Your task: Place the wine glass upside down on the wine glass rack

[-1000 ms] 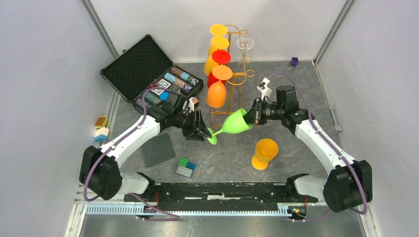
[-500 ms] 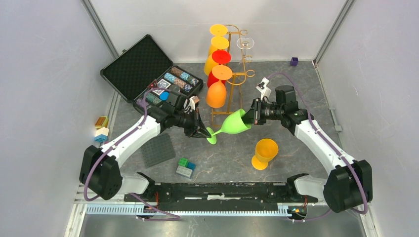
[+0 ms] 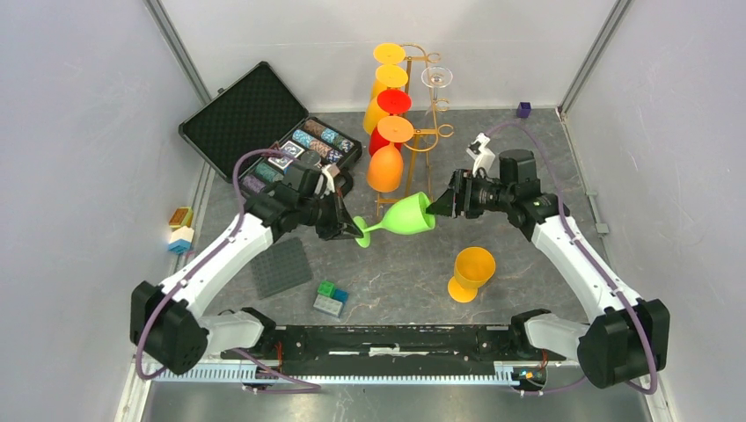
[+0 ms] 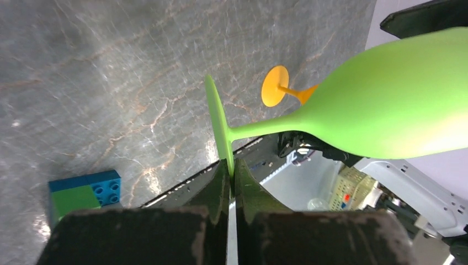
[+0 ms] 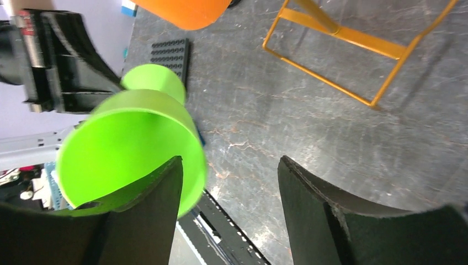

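The green wine glass hangs on its side above the table, bowl toward the right. My left gripper is shut on the edge of its round foot, and the stem runs up to the bowl. My right gripper is open at the bowl's mouth; one finger overlaps the rim and the other stands apart from it. The gold wine glass rack rises behind, with orange and red glasses hanging upside down on its left side.
A yellow glass stands upright on the table at the right front. An open black case of chips lies at the back left. A grey studded plate and small blocks lie near the front. A clear glass hangs on the rack's right.
My left gripper closed on the glass's foot. My right gripper opened off the bowl's rim and drew back slightly. The glass shifted a little left and up.
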`<action>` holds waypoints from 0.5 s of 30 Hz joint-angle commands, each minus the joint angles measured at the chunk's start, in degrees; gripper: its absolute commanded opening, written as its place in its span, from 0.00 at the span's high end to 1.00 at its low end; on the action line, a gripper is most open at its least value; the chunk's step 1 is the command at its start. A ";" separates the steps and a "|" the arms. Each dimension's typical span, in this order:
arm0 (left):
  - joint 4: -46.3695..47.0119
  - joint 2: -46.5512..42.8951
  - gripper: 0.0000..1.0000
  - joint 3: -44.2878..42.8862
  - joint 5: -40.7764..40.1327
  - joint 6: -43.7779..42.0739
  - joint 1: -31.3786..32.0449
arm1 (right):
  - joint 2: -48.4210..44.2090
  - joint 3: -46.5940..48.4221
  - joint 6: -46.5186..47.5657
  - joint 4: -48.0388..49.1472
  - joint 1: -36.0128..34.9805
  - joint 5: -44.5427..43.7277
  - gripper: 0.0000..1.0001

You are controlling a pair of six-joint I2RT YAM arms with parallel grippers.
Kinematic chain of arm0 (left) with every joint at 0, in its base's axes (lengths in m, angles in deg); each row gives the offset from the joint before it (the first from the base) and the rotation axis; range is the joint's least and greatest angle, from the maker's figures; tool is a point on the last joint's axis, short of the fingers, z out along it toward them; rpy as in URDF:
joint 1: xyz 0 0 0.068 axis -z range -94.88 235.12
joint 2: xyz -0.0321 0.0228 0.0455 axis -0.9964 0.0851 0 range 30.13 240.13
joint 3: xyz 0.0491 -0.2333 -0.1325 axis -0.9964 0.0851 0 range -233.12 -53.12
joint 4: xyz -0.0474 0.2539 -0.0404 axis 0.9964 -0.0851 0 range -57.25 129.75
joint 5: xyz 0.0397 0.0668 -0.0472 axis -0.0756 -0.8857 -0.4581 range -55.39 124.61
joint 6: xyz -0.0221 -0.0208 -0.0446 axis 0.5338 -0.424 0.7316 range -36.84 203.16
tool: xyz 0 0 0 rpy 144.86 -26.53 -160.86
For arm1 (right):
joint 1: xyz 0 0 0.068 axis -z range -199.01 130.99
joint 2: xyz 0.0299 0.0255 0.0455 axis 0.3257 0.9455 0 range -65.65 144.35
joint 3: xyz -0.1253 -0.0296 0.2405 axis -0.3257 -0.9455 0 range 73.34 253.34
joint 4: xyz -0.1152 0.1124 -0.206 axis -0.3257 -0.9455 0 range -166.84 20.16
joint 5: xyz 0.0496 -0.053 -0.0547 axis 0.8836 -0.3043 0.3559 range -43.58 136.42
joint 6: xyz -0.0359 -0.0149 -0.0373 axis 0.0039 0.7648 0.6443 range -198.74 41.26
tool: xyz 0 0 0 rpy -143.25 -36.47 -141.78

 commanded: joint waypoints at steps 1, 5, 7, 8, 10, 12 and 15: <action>-0.47 -6.65 0.98 -3.67 -9.30 -6.14 -0.41 | -2.56 4.33 4.54 -3.05 1.68 -4.35 0.30; 0.06 -11.11 0.98 -4.07 -13.89 -10.85 -0.47 | -4.31 4.46 4.85 -3.18 3.37 -5.75 0.26; 0.39 -13.19 0.98 -4.20 -15.70 -13.32 -0.51 | -5.36 4.53 5.21 -3.22 3.86 -7.07 0.25; 0.62 -14.22 0.98 -4.28 -16.56 -14.16 -0.46 | -5.83 4.68 5.65 -3.36 4.05 -8.00 0.25; 1.21 -16.17 0.98 -4.29 -18.59 -15.63 -0.44 | -6.56 5.27 6.71 -4.33 4.38 -10.15 0.22; 2.67 -18.06 0.98 -4.16 -19.72 -17.30 -0.44 | -7.17 5.87 7.65 -5.14 4.55 -12.08 0.21; 5.30 -20.48 0.98 -3.69 -20.48 -19.76 -0.46 | -8.43 6.39 8.58 -5.38 4.72 -14.48 0.18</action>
